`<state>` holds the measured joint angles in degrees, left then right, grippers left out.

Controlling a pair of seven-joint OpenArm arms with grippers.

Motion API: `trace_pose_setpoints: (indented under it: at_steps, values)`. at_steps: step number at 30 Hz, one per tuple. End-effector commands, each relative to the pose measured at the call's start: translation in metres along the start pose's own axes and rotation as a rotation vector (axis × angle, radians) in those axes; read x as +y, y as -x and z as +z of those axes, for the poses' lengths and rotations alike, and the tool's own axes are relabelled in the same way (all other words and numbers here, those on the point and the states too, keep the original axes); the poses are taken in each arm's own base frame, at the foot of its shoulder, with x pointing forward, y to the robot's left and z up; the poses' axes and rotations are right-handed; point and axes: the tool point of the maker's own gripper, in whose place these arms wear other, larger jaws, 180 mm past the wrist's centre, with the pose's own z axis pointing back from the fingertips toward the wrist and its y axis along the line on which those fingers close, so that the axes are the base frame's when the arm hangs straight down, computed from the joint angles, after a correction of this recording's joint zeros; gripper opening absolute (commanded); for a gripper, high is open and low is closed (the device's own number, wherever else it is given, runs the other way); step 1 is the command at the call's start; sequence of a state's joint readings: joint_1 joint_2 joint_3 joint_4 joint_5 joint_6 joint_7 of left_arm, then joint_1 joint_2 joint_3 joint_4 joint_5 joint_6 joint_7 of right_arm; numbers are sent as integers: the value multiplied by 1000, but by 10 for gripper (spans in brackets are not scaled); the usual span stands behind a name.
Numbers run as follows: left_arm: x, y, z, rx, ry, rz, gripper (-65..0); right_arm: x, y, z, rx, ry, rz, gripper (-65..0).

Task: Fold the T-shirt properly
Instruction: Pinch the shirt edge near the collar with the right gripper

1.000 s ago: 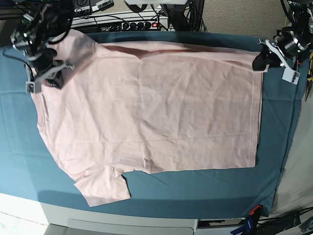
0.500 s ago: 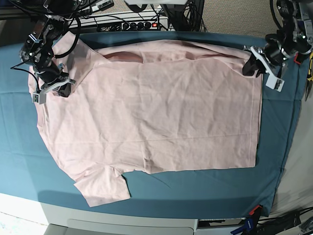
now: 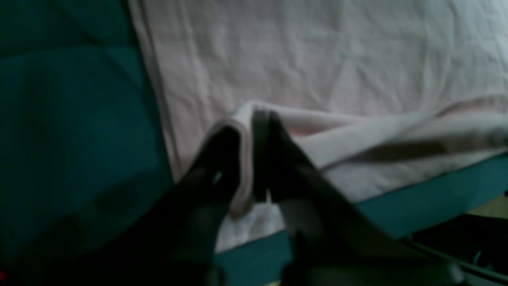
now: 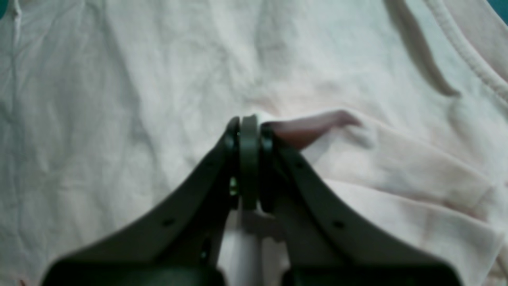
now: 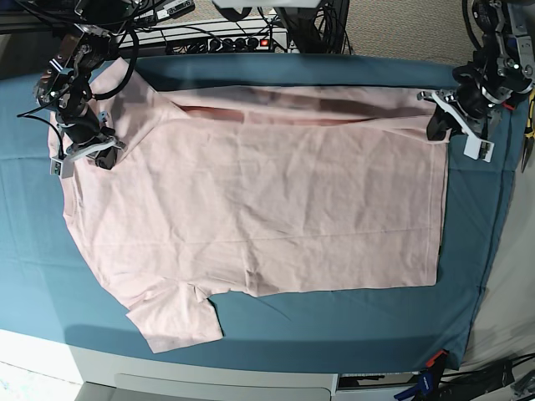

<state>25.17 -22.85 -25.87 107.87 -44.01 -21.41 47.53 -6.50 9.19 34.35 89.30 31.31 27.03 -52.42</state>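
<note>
The pale pink T-shirt lies spread plain side up on the teal table cloth, collar end at the left, hem at the right. My left gripper, on the right of the base view, is shut on the shirt's far hem corner; the left wrist view shows the gripper pinching that hem edge. My right gripper, on the left of the base view, is shut on a fold near the shoulder; in the right wrist view the gripper pinches it. The shirt's far edge is raised between them.
Cables and a power strip lie beyond the table's far edge. One sleeve lies flat near the front edge. A red and blue clamp sits at the front right corner. Bare teal cloth runs along the right side.
Both grippers have shifted slightly over the shirt. The far edge, already lifted before, is now stretched straight between them, with a shadowed strip under it.
</note>
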Motion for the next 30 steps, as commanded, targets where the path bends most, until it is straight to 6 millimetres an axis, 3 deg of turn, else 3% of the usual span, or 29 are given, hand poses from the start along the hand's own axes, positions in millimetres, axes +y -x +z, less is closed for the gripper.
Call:
trace_pose_setpoints:
  at_steps: [1, 11, 16, 30]
  values:
    - [0, -12, 3, -36, 2, -21, -650, 0, -22, 3, -67, -2, 17, -650]
    - [1, -11, 3, -31, 1, -21, -650, -3, -39, 1, -119, 26, -11, -650]
    - [13, -11, 3, -32, -67, -9, -650, -7, -51, -1, -136, 62, -8, -650]
    - [16, -12, 4, -33, -83, -8, -650, -9, -58, 0, -159, 70, 1, -650]
